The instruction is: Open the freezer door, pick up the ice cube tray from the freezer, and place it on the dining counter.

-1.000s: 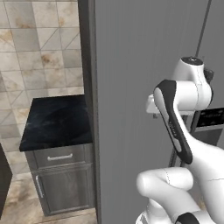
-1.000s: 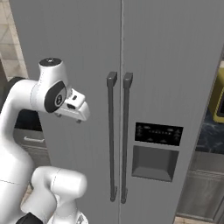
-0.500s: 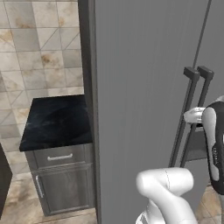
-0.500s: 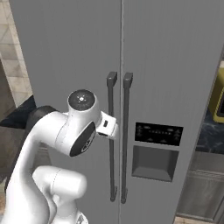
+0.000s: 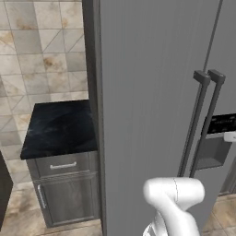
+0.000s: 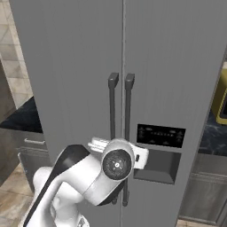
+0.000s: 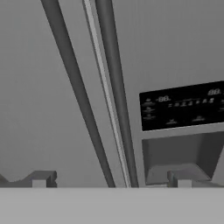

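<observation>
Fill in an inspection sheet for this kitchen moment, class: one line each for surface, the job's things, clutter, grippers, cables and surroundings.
Surface: small drawer cabinet with a black top stands left of the fridge; nothing lies on the part of its top in view.
Job's things: freezer door shut, its dark bar handle beside the right door's handle; ice cube tray nothing seen.
Clutter: nothing seen.
Grippers: gripper open, jaws wide, facing the two handles, touching neither.
Cables: nothing seen.
Surroundings: dispenser panel with recess below on the right door; tiled wall at left; yellow object at right edge, too cropped to name.
</observation>
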### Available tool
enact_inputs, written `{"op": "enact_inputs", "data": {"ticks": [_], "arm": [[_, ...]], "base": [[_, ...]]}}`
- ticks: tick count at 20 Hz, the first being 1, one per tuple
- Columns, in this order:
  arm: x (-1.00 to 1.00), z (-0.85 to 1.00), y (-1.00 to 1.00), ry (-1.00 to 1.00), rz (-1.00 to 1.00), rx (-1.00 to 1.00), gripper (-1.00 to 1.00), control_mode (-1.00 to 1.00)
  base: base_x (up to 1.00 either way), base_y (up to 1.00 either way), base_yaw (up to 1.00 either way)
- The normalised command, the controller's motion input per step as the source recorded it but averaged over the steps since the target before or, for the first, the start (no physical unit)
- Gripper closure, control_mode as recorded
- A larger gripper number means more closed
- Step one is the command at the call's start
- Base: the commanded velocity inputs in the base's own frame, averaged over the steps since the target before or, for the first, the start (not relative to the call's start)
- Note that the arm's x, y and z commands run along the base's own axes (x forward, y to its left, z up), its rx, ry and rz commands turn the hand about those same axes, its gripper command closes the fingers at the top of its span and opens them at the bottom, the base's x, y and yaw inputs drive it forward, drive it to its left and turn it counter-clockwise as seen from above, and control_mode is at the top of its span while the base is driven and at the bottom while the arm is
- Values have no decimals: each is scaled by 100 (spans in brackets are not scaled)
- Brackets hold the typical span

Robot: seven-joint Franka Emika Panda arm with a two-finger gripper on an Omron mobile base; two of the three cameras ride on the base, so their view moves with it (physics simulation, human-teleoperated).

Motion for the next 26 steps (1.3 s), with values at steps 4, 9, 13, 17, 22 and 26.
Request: {"op": "enact_inputs", "data": {"ticks": [4,9,13,17,22,26], "arm": [[34,-25,-20,-39,3,0,-100,-100],[31,-28,0,-45,5,0,-100,-100],[28,-8,0,-45,3,0,-100,-100],[38,0,0,-30,1,0,-100,-100],[37,0,0,-9,2,0,-100,-100],[27,2,0,0,3,0,-100,-100]], "base": [[0,0,0],[0,0,0],[0,0,0],[0,0,0],[0,0,0],[0,0,0]]}}
